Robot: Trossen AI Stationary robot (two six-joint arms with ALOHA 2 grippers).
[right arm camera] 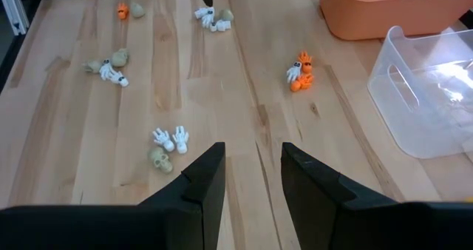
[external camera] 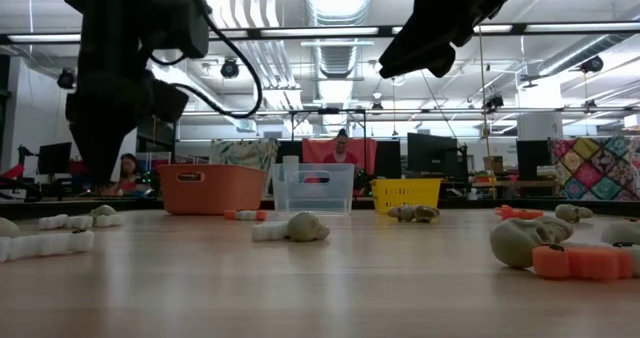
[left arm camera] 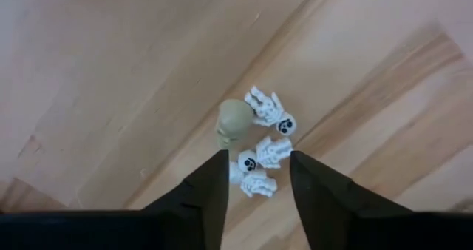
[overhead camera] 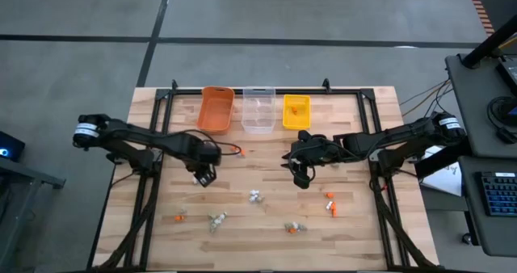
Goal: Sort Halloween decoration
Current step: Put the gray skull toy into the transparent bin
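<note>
The Halloween decoration lies scattered as tiny trinkets on the wooden table. My left gripper (left arm camera: 259, 161) points straight down, open, over a small cluster. A white skeleton figure (left arm camera: 255, 177) lies on the table between its fingertips. A second white figure (left arm camera: 272, 109) and a grey-tan skull (left arm camera: 233, 124) lie just beyond. In the high view that gripper (overhead camera: 206, 178) hides the cluster. My right gripper (right arm camera: 251, 172) hangs open above the table's middle (overhead camera: 300, 176), holding nothing.
An orange bin (overhead camera: 216, 109), a clear bin (overhead camera: 258, 111) and a yellow bin (overhead camera: 296, 111) stand in a row at the far edge. Loose trinkets lie near the front: white (overhead camera: 255, 196), orange (overhead camera: 329, 202), orange (overhead camera: 179, 217), grey-tan (overhead camera: 216, 220). An orange one (overhead camera: 238, 151) lies beside the left arm.
</note>
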